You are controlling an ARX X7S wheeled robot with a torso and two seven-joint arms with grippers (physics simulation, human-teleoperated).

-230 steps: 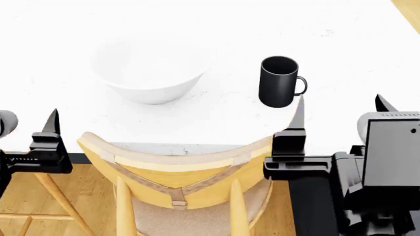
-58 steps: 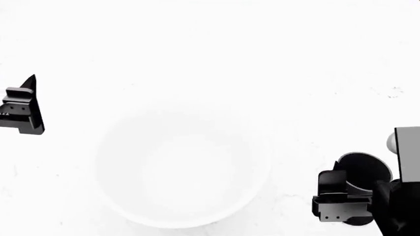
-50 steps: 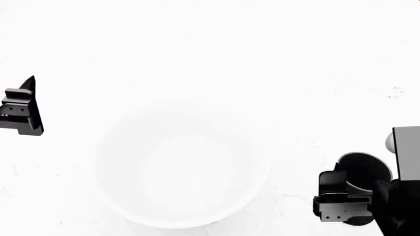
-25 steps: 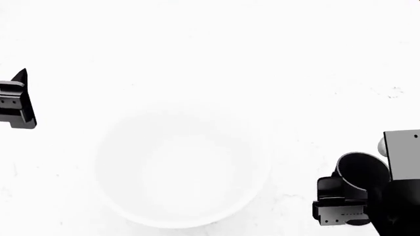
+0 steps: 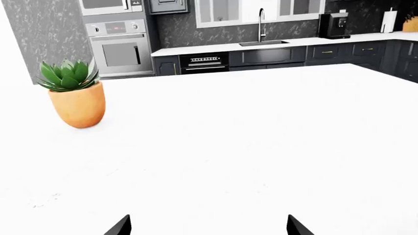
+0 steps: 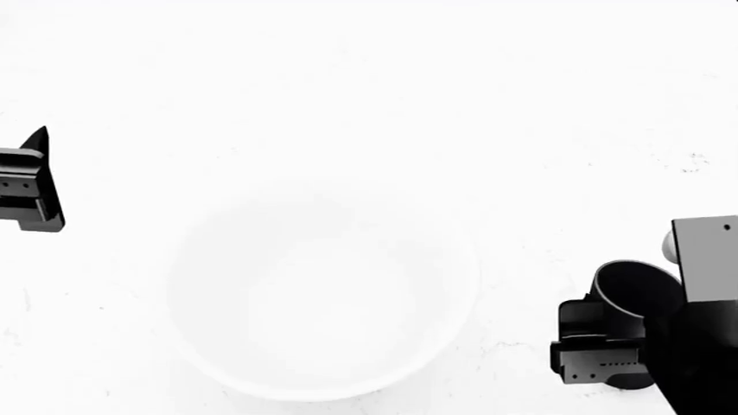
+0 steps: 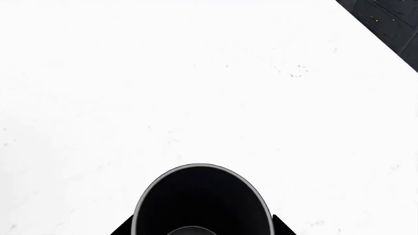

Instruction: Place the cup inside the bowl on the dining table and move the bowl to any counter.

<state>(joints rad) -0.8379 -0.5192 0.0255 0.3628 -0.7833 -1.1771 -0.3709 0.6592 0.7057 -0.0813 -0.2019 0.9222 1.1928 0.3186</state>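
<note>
The white bowl [image 6: 323, 290] sits on the plain white dining table [image 6: 461, 104], in the lower middle of the head view. To its right, the black cup [image 6: 634, 290] is held between the fingers of my right gripper [image 6: 628, 346], shut on it. In the right wrist view the cup's open mouth [image 7: 202, 200] fills the space between the two fingers, which press against its sides. My left gripper [image 6: 29, 181] hangs open at the left edge, well left of the bowl, with nothing between its fingertips [image 5: 121, 226]. The counter [image 5: 196, 49] with its sink [image 5: 265, 43] lies far behind the table.
An orange pot with a green plant [image 5: 77, 103] stands on the table far from the bowl. Beyond the table are dark cabinets, a built-in oven [image 5: 121, 49] and a coffee machine [image 5: 334, 25]. The table's far right corner meets dark cabinets [image 7: 392, 24].
Since 4.6 s ago the head view has moved up over the table and my right gripper has taken the cup. In the last second the cup rose slightly; my left gripper drifted left.
</note>
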